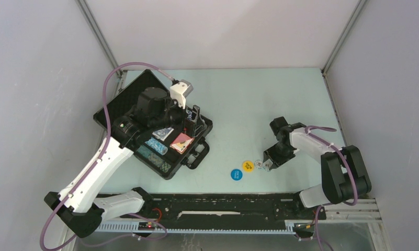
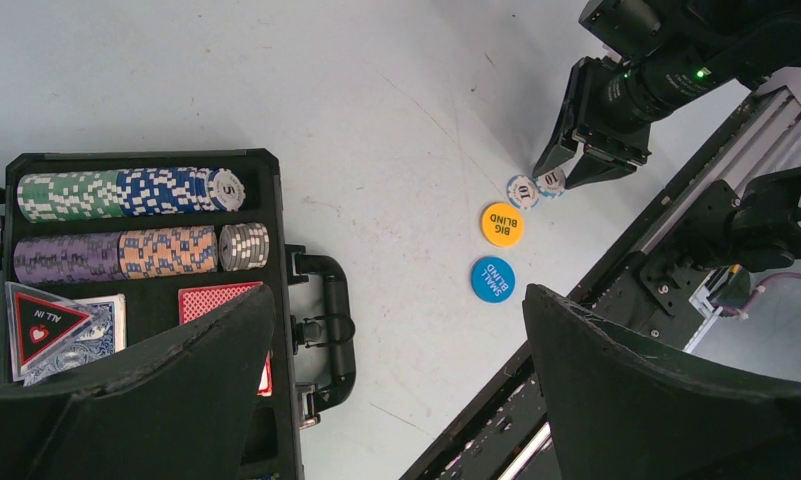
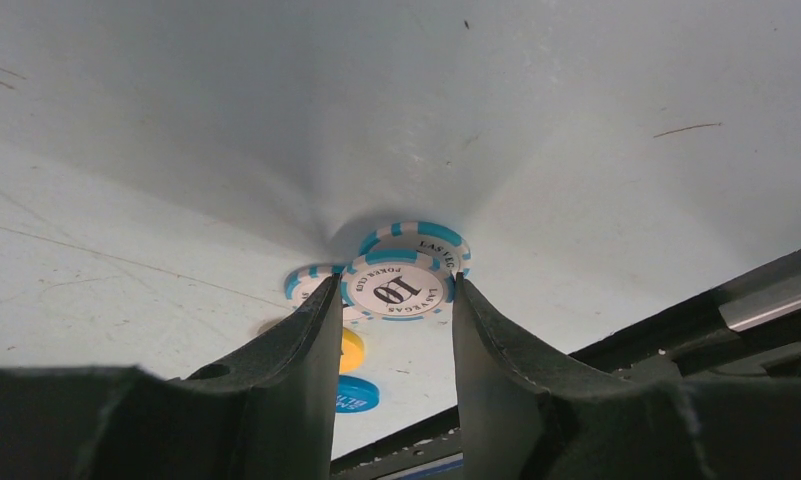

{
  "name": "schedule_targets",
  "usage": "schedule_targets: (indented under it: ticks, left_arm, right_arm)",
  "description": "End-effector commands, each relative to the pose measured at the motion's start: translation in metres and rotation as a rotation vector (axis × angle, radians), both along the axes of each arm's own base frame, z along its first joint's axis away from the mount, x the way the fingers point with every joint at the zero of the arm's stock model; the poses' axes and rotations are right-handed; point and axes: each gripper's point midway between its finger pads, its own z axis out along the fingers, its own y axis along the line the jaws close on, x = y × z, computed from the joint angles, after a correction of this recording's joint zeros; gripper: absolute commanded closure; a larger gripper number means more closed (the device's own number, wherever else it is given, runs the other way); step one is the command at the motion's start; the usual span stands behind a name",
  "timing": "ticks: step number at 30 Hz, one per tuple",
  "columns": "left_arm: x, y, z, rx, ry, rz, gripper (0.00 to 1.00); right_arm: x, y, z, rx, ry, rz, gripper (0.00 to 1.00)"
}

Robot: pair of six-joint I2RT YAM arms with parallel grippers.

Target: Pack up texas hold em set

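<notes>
The black briefcase (image 1: 118, 112) lies open at the left. In the left wrist view its tray (image 2: 276, 200) holds rows of multicolour chips (image 2: 126, 192), a red deck (image 2: 216, 298), a blue deck (image 2: 104, 318) and the triangular "ALL IN" marker (image 2: 44, 325). My left gripper (image 1: 192, 123) hangs above the case's handle side, open and empty (image 2: 396, 305). My right gripper (image 1: 267, 163) is down on the table with its fingertips against both edges of a white and light-blue "10" chip (image 3: 396, 287). Two more such chips (image 3: 421, 238) lie touching it. A yellow disc (image 1: 247, 166) and a blue disc (image 1: 236, 174) lie just left.
The black rail (image 1: 223, 206) with both arm bases runs along the near edge, close in front of the discs. The case handle (image 2: 331, 320) sticks out toward the discs. Grey walls enclose the table on three sides.
</notes>
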Motion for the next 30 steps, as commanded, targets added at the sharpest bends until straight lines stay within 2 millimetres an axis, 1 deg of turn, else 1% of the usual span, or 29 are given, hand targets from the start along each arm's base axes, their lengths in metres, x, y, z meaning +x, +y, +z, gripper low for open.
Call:
schedule_targets:
  ticks: [1,8,10,12,15,21,25,27,29,30]
  left_arm:
    - [-0.001,-0.001,-0.001,-0.009,-0.007,-0.012,0.0]
    - [0.0,-0.001,-0.002,-0.009,-0.006,-0.012,0.0]
    - [-0.001,-0.002,-0.002,-0.009,-0.005,-0.015,0.0]
    - [-0.001,-0.002,-0.002,-0.01,-0.005,-0.015,0.0]
    - [-0.001,-0.002,-0.002,-0.01,-0.004,-0.016,0.0]
    - [-0.001,-0.002,-0.002,-0.01,-0.004,-0.017,0.0]
    - [-0.002,-0.002,-0.002,-0.011,-0.004,-0.018,0.0]
    - [-0.002,-0.002,-0.002,-0.012,-0.002,-0.019,0.0]
    - [-0.002,-0.003,-0.002,-0.014,-0.002,-0.022,0.0]
    - [-0.002,-0.003,-0.001,-0.015,-0.002,-0.022,0.0]
  right_arm:
    - [-0.001,0.002,-0.005,0.005,0.012,-0.018,0.59]
    - [-0.002,-0.002,-0.002,-0.014,0.003,-0.023,0.55]
    - [-0.002,-0.009,-0.001,-0.05,-0.005,-0.029,0.54]
    - [-0.003,-0.012,-0.001,-0.061,-0.004,-0.033,0.53]
    - [-0.003,-0.011,-0.002,-0.053,-0.006,-0.031,0.52]
    - [-0.003,-0.005,0.001,-0.023,-0.012,-0.022,0.44]
    - [-0.003,0.0,0.008,-0.01,-0.041,-0.018,0.36]
    - [-0.001,0.004,0.013,-0.001,-0.064,-0.019,0.3]
    - [0.001,0.011,0.017,0.008,-0.078,-0.019,0.28]
    - [0.001,0.018,0.019,0.031,-0.074,-0.013,0.28]
